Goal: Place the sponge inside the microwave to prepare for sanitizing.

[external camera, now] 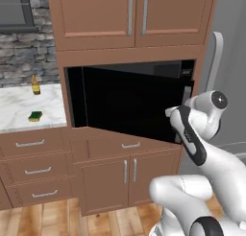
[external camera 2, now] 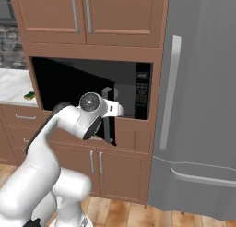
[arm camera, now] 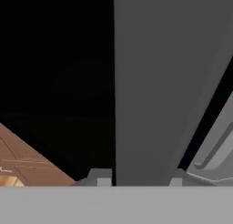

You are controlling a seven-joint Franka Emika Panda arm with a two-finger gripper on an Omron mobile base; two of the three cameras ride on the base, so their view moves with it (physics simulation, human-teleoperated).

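Gripping the door handle (arm camera: 150, 82) between narrowly set fingers, my end effector (external camera: 183, 101) is sitting at the free edge of the microwave (external camera 2: 92, 90) door (external camera: 129, 105), which is standing partly swung out from the cabinet. In the hand view the grey bar is running up between my two tips, so I am judging the hold as real, though I cannot tell how firmly the pads are bearing. What could go wrong: I am pulling along an arc, and if my wrist is not turning with the hinge, the fingers are likely sliding off the handle and the door stalling half open. My forearm is also sitting close to the door's lower edge and the cabinet front below it, so a careless swing could scrape there. The fridge (external camera 2: 203, 106) is standing just to the right, leaving my elbow little room on that side; leftward, space is opening freely. The sponge (external camera: 35, 116) is lying on the marble surface (external camera: 19, 108) well to the left, near a small bottle (external camera: 35, 86), apart from it and untouched.
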